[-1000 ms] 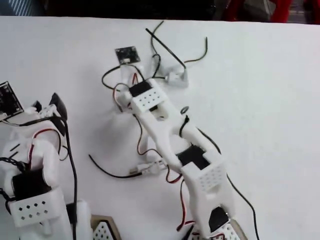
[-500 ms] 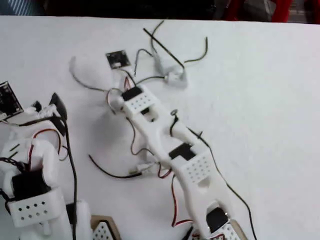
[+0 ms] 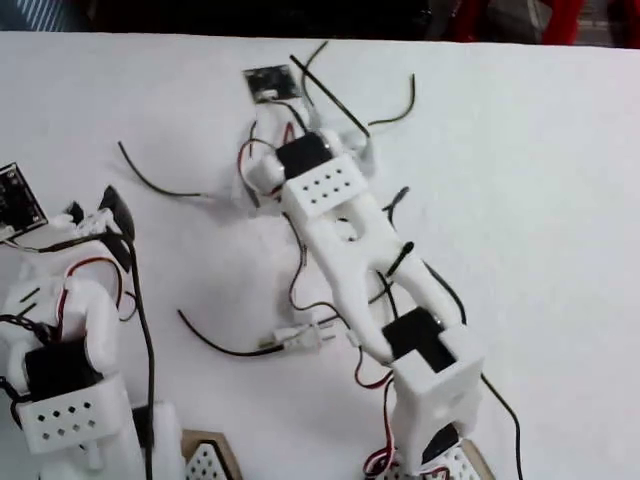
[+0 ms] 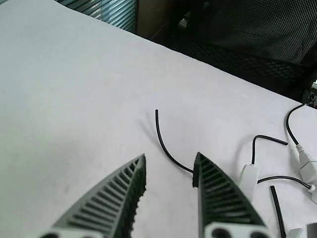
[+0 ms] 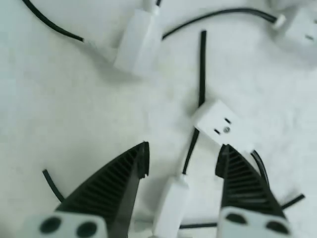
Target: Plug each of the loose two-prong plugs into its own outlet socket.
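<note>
In the right wrist view my right gripper [image 5: 184,148] hangs open just above the table. A white outlet socket [image 5: 218,124] with two slots lies just ahead of its fingertips. One white plug [image 5: 171,208] on a black wire lies between the fingers, and another plug [image 5: 138,42] lies farther off. In the high view the right arm [image 3: 335,205] stretches to the tangle of wires at the back middle. Another plug [image 3: 300,340] lies beside that arm. My left gripper [image 4: 171,158] is open and empty above bare table, near a black wire end [image 4: 163,144] and a white plug [image 4: 247,176].
A small dark circuit board [image 3: 268,82] sits on the right gripper, and another board [image 3: 15,195] sits on the left gripper. Loose black and red wires spread around the right arm. The right half of the table [image 3: 540,200] is bare.
The right arm swung left, then back and to the right, towards the far edge. The small board and the wires shifted with it. The left arm has stayed still.
</note>
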Available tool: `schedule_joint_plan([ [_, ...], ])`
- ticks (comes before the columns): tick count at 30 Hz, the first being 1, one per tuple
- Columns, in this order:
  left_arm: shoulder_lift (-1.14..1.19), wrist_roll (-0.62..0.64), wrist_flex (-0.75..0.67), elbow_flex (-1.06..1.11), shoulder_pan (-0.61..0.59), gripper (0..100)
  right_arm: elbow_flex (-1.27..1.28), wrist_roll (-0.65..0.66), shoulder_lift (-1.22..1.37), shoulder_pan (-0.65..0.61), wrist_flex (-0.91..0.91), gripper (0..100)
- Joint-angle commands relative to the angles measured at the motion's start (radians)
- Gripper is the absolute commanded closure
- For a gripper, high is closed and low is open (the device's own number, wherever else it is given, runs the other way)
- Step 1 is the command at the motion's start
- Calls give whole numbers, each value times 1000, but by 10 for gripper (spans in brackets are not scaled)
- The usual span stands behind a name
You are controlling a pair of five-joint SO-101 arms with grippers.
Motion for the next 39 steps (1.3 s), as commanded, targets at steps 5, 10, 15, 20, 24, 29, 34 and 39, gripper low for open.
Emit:
schedule_joint_plan([
  [5, -18, 2, -25, -6, -5, 835, 25, 170, -62, 10, 160, 786],
  [10, -16, 2, -25, -6, -5, 835, 178, 255, -62, 19, 38, 786],
  [15, -16, 2, -25, -6, -5, 835, 273, 273, -71, -7, -16, 786],
  [20, -16, 2, -25, -6, -5, 835, 275, 270, -73, -24, 24, 786],
  [24, -18, 2, -25, -6, -5, 835, 276, 278, -94, -76, 102, 786],
  [29, -18, 2, -25, -6, -5, 835, 278, 272, -160, -139, 189, 786],
  [34, -16, 2, -23, -6, -5, 835, 284, 153, -208, -139, 283, 787],
  [39, -16, 2, -23, -6, -5, 835, 436, 74, -219, -84, 225, 787],
])
